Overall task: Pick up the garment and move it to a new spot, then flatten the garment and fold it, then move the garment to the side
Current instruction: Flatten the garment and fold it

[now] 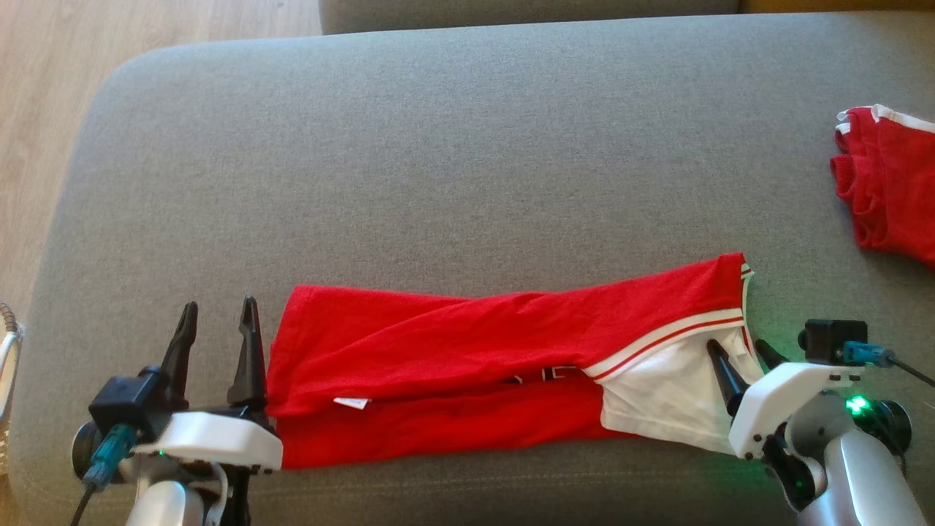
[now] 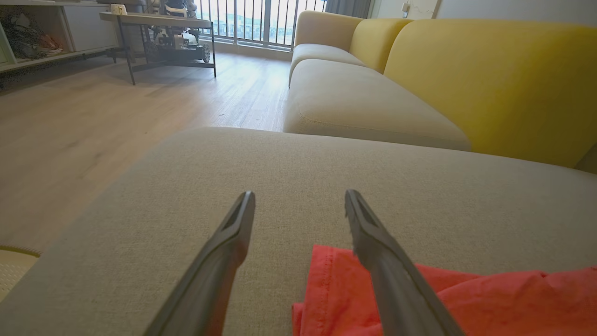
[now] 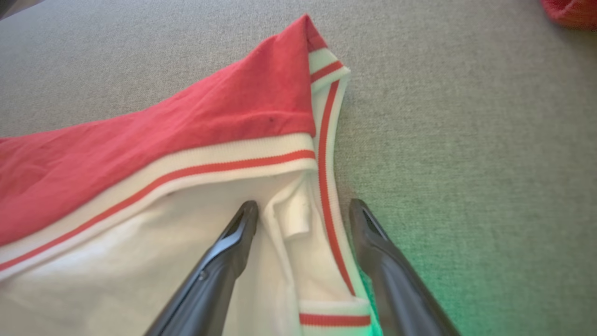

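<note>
A red garment (image 1: 453, 351) with white, red-striped trim lies folded into a long band across the near part of the grey cushion (image 1: 453, 146). My left gripper (image 1: 218, 321) is open at the garment's left end, its right finger touching the red edge (image 2: 336, 284). My right gripper (image 1: 738, 349) is open over the white collar end (image 3: 289, 219), one finger on the white cloth and one just outside the striped trim. Nothing is held in either gripper.
A second red garment (image 1: 887, 183) with white trim lies crumpled at the cushion's right edge. Wooden floor (image 1: 44, 109) lies to the left of the cushion. In the left wrist view a yellow-backed sofa (image 2: 466, 70) and a low table (image 2: 158, 23) stand beyond.
</note>
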Available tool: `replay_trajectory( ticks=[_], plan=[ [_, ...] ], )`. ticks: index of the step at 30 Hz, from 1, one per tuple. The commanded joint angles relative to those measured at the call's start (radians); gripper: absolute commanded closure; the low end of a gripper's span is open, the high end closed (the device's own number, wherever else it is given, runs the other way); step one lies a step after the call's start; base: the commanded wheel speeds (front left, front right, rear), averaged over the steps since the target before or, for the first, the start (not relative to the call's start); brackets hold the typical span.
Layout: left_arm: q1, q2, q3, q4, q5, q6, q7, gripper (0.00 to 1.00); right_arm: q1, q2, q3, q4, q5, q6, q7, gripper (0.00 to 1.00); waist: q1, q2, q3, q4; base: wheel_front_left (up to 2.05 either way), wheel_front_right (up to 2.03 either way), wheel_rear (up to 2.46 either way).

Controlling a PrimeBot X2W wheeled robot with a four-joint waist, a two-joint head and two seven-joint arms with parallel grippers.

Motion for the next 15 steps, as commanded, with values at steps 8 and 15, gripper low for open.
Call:
replay_trajectory(
  ticks=[8,15],
  plan=[
    [-0.063,-0.003,0.048,-0.036,0.024,-0.011,-0.012,0.0,-0.048,-0.006,0.027,-0.002,-0.004,0.0,0.009,0.0,-0.0001,0.0,0.01,0.0,0.0,0.0,0.0],
    [-0.066,-0.004,0.06,-0.04,0.035,-0.019,-0.012,0.0,-0.057,-0.006,0.024,0.028,0.013,0.0,0.027,0.0,-0.0001,0.0,0.02,0.001,0.0,0.0,0.0]
  ],
)
